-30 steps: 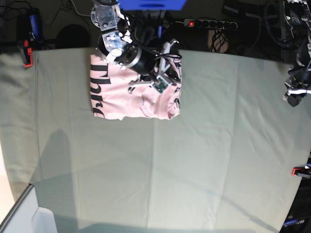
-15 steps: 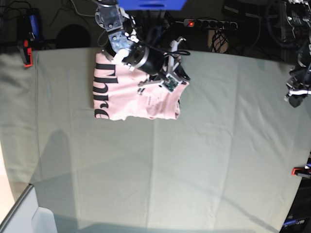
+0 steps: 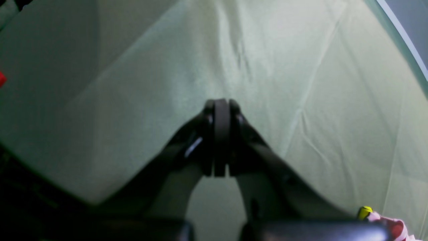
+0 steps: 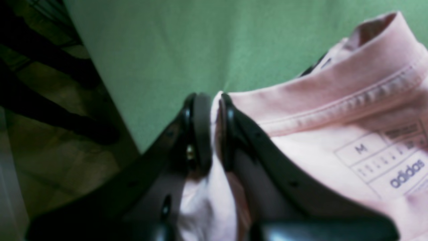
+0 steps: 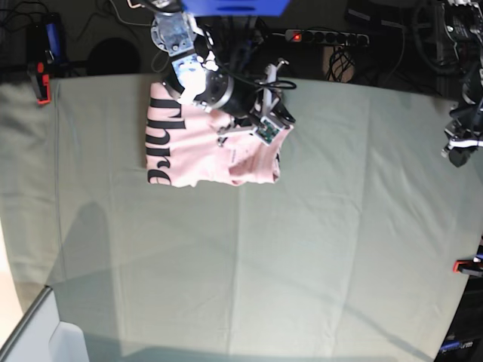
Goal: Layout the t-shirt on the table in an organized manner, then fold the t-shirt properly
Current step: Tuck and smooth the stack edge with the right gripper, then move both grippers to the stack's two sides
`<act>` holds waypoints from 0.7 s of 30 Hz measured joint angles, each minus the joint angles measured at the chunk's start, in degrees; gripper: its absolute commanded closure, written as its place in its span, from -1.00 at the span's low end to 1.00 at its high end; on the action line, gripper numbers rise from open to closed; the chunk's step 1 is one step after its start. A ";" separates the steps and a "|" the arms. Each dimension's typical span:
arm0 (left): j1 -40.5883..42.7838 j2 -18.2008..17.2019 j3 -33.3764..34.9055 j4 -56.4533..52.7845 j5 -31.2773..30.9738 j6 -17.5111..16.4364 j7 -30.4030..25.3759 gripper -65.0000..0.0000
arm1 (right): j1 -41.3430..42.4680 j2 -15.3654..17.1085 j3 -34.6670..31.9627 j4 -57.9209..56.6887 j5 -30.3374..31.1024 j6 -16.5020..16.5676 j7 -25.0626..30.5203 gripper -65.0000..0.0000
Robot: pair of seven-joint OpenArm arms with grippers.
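The right gripper (image 4: 214,130) was pinched on the collar edge of the t-shirt (image 5: 189,143), probably to pull it flat on the table (image 5: 302,249); the left gripper (image 3: 220,137) hung closed and empty, well apart.

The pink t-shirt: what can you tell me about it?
The t-shirt is pale pink soft cotton with big black lettering, folded into a rough rectangle near the far edge of the table. Its ribbed collar and printed size label face up. The right gripper pinches a fold of its fabric beside the collar.
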 measured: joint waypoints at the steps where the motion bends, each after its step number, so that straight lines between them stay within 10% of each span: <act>1: 0.02 0.00 0.00 0.00 0.00 0.00 0.02 1.00 | 0.04 0.02 -0.02 0.00 -0.02 0.02 -0.04 0.92; 12: 0.00 0.00 0.00 0.00 0.00 0.00 0.00 1.00 | -0.59 0.00 -0.24 0.63 -0.07 0.04 0.07 -0.02; 21: -0.02 0.02 0.00 -0.04 -0.09 0.00 0.04 1.00 | -4.00 -0.26 6.51 17.20 0.39 0.42 0.13 0.35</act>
